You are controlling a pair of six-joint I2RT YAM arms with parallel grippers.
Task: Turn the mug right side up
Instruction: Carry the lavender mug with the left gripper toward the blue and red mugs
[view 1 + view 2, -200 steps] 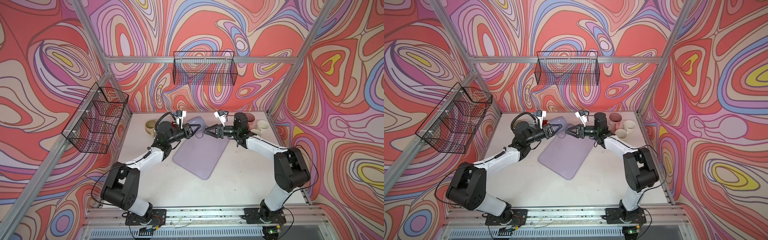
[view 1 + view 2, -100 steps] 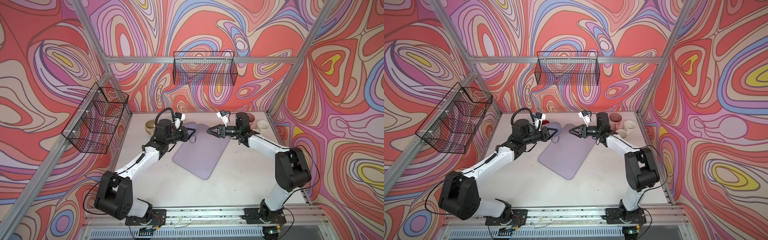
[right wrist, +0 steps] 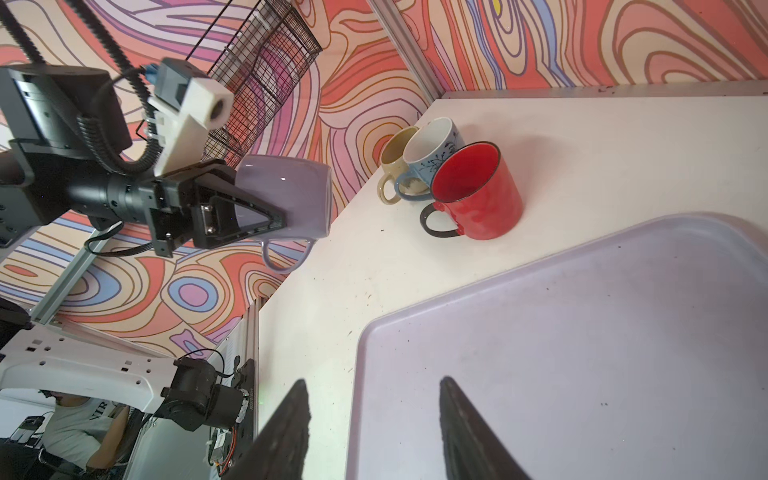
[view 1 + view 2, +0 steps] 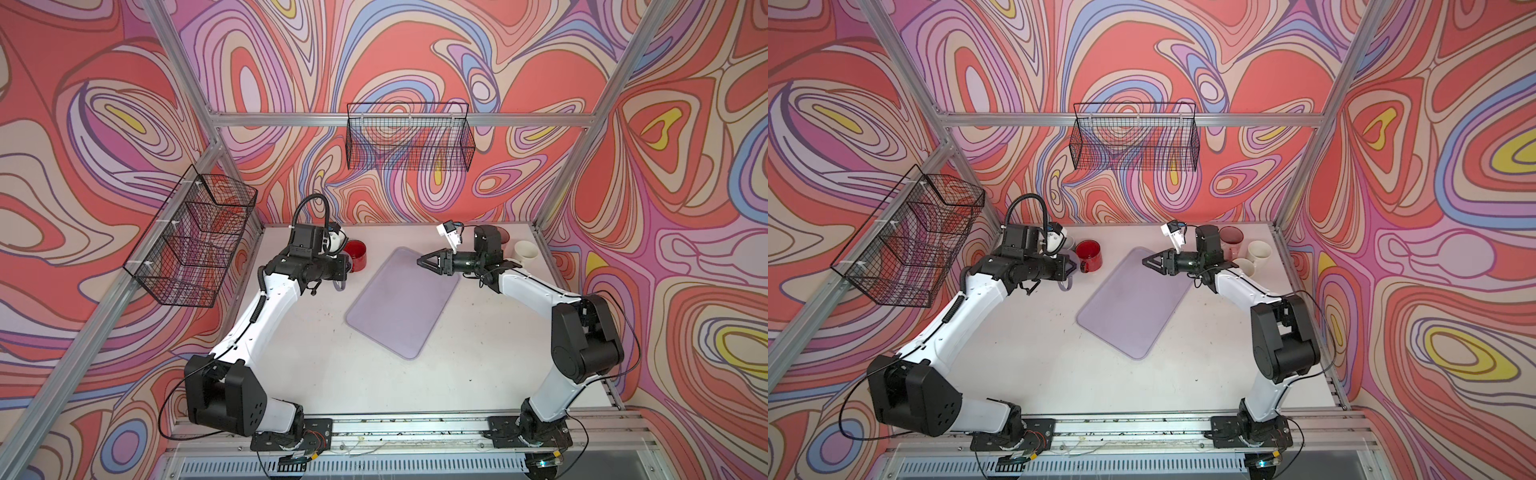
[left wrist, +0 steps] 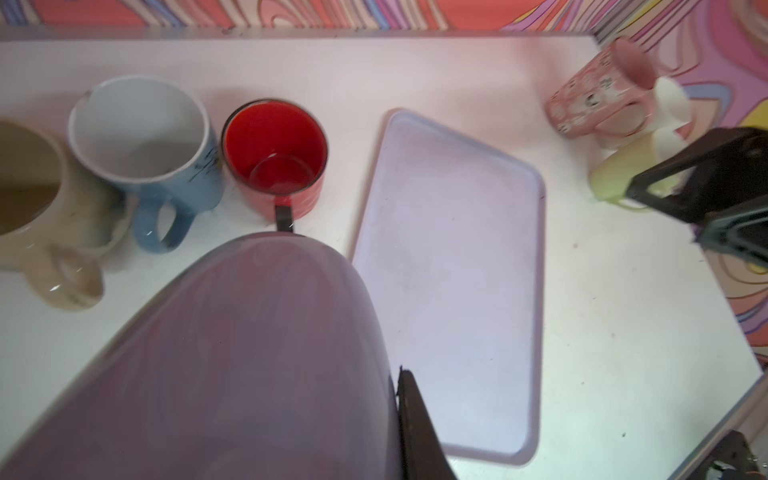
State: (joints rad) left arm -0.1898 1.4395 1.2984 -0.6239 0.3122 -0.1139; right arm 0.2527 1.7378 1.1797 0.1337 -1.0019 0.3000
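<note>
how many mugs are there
7: beige mug, blue mug, red mug back left; purple mug in the left gripper; pink mug, white mug, pale yellow mug back right.

— Where's room?
— Over the flat lavender plastic tray and white tabletop in front.
— Blocked?
— A glossy red mug far left, lavender ceramic mug aloft beside it; cream mugs far right.

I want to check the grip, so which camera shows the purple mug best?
The right wrist view: the purple mug shows nearly whole, tipped sideways in the shut left gripper, handle hanging down. The left wrist view shows only its blurred wall up close. In both top views the arm hides all but its handle.
</note>
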